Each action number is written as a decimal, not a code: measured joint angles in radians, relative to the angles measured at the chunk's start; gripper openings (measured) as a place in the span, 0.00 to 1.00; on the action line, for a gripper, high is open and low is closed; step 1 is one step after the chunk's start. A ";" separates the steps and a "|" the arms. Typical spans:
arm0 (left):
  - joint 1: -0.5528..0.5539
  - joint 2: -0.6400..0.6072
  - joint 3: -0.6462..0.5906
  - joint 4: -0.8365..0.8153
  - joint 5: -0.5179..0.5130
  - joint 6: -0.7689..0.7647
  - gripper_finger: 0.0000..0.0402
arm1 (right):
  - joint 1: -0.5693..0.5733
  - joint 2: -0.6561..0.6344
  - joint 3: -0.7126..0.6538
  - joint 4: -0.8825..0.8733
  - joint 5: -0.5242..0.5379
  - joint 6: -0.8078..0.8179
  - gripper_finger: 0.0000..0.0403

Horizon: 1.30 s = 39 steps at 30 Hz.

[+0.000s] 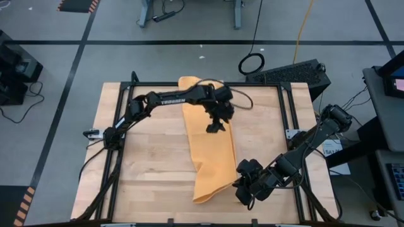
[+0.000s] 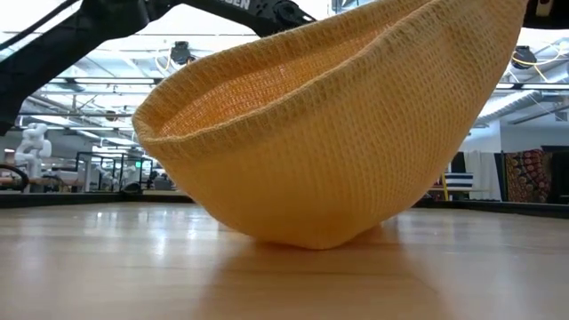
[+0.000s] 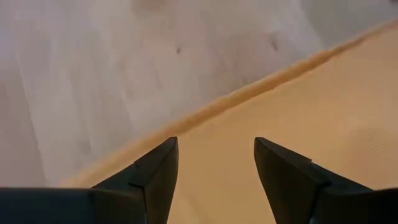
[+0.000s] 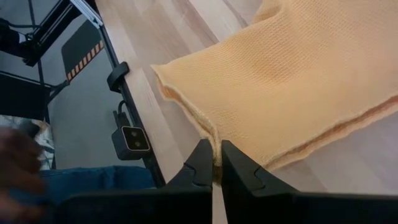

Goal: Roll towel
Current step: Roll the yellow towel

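Overhead: left gripper (image 1: 214, 128) spread above towel (image 1: 208, 157) | right wrist only: right gripper (image 4: 216, 163) pinching towel's edge.

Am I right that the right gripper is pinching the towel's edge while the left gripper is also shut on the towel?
Not quite: the left gripper is open above the towel, as the left wrist view shows. The right gripper does pinch the towel's edge.

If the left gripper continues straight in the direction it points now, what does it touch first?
Most likely the towel: the left gripper hangs open above the cloth near its edge, with nothing between. How high it hangs is unclear; the table lies just beside that edge.
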 joint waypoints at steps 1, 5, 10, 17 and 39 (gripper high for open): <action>-0.017 0.007 0.000 0.028 -0.026 0.060 0.53 | 0.000 0.000 0.000 0.002 0.000 0.000 0.00; -0.071 0.035 0.000 0.108 -0.130 0.303 0.53 | 0.000 0.000 0.000 0.006 -0.005 0.000 0.00; -0.103 0.088 0.000 0.070 -0.227 0.392 0.53 | 0.001 0.000 0.000 0.006 -0.006 0.000 0.00; -0.113 0.119 0.001 0.077 -0.272 0.496 0.53 | 0.002 0.000 0.000 0.007 -0.006 -0.024 0.00; -0.137 0.087 -0.001 0.209 -0.393 0.591 0.03 | 0.004 0.000 0.000 0.005 -0.006 -0.044 0.00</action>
